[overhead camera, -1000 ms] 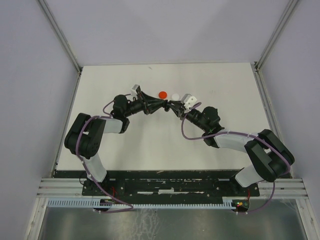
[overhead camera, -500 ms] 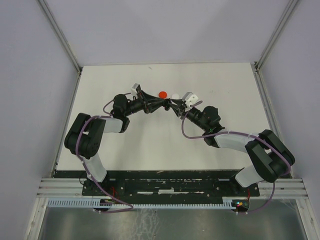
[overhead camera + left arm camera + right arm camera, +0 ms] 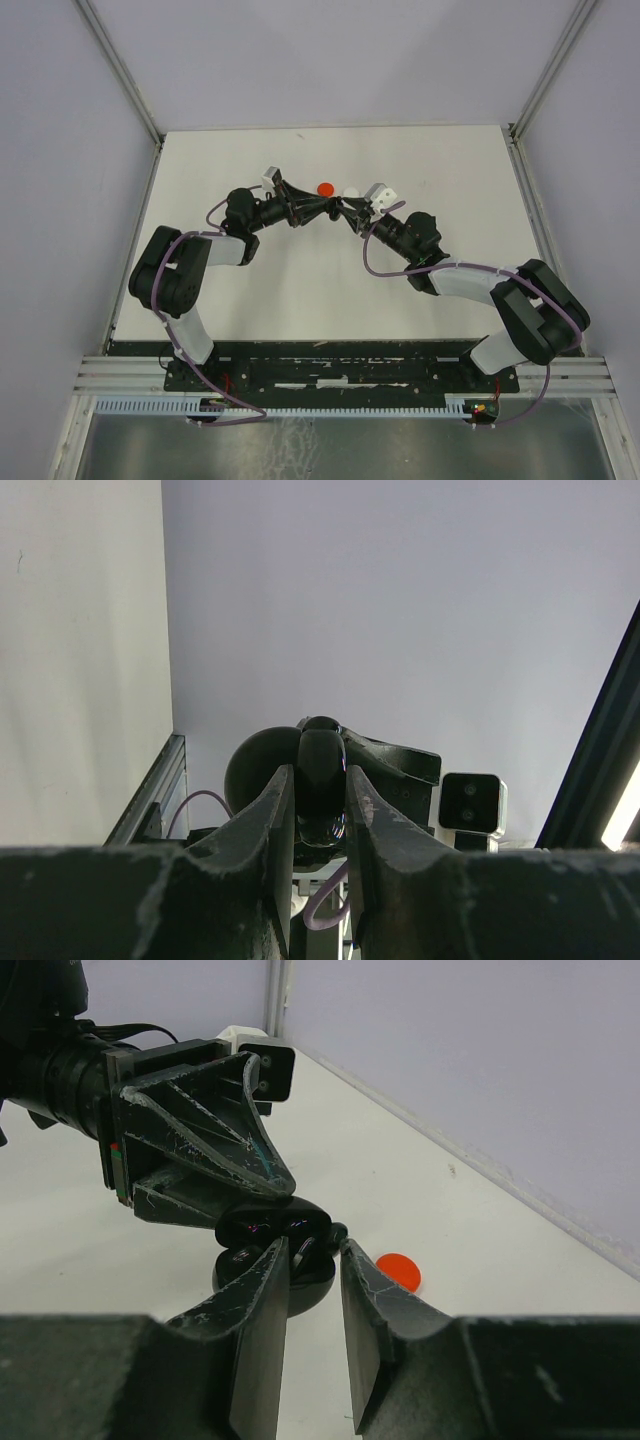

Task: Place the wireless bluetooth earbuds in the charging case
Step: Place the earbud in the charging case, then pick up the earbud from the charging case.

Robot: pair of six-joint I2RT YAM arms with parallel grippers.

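The black charging case (image 3: 318,1286) hangs open above the table, and my left gripper (image 3: 320,772) is shut on it; in the left wrist view the case (image 3: 321,765) shows edge-on between the fingers. A black earbud (image 3: 306,1249) lies in the case's hollow. My right gripper (image 3: 314,1244) stands right at the case's mouth, jaws a little apart on either side of that earbud, with a gap on its right side. In the top view both grippers, left (image 3: 331,208) and right (image 3: 346,210), meet tip to tip at the table's middle back.
A flat red disc (image 3: 325,188) and a white disc (image 3: 351,191) lie on the white table (image 3: 300,290) just behind the grippers; the red disc (image 3: 398,1271) sits just past my right fingers. Grey walls stand close round the table.
My right gripper's jaws have spread a little wider at the case. That gripper has drawn back slightly from the case; the left arm holds still.
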